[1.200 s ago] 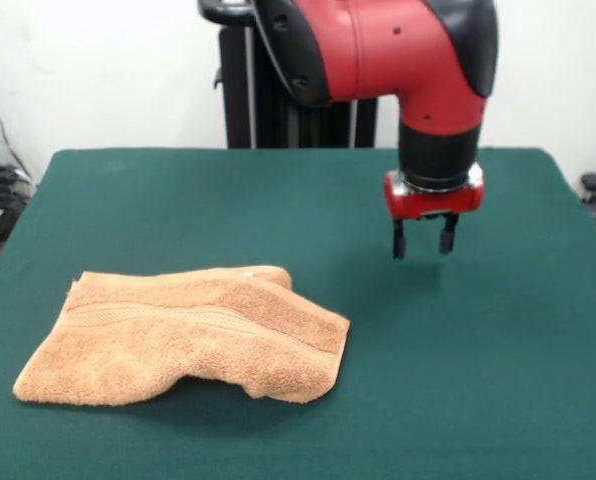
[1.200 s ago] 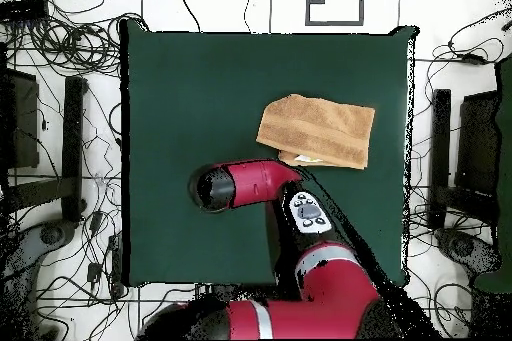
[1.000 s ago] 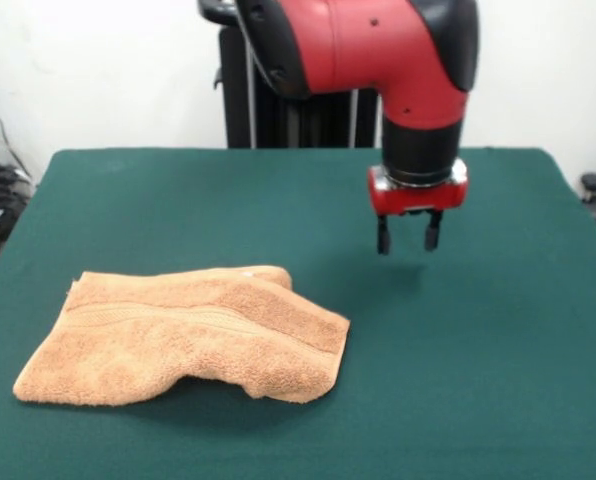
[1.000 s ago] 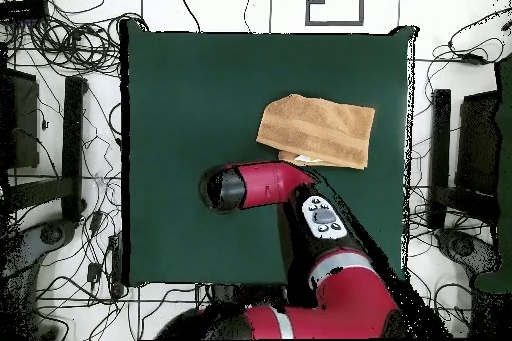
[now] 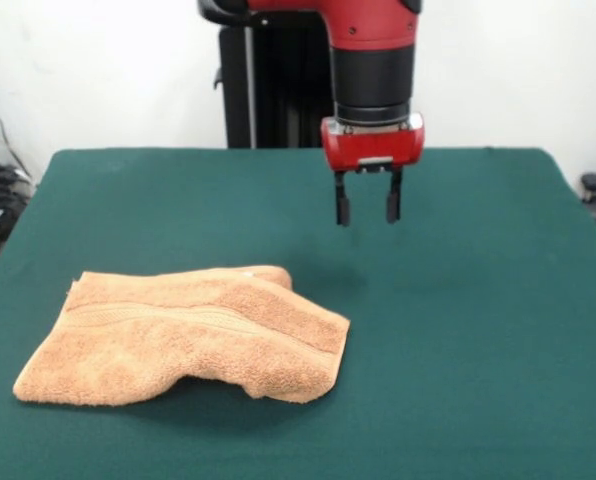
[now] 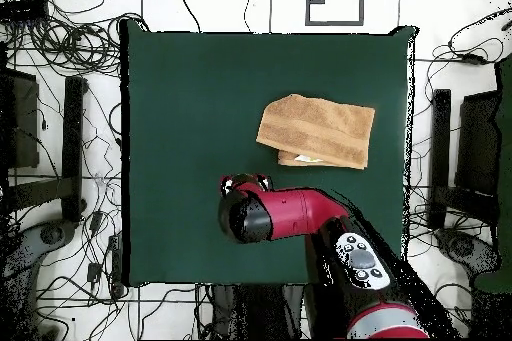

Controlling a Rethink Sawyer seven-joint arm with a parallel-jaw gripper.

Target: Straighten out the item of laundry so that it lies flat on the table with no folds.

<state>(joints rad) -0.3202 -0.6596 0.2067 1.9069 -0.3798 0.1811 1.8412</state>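
The orange-tan towel (image 5: 188,335) lies folded over itself at the front left of the green table (image 5: 458,340) in the front view, with a woven band stripe along its length. In the overhead view the towel (image 6: 317,131) sits right of the table's (image 6: 190,87) centre. My gripper (image 5: 367,207) hangs in the air above the table, up and to the right of the towel in the front view, not touching it. Its two fingers point down with a gap between them, open and empty. In the overhead view the arm's end (image 6: 247,209) hides the gripper.
The robot's black pedestal (image 5: 268,90) stands behind the table's far edge. Cables and stands (image 6: 60,137) lie on the floor around the table. The red arm (image 6: 300,212) reaches over the table's near side in the overhead view.
The gripper has moved left in the front view and up, farther from the table surface, and a little toward the pedestal. The towel has not moved.
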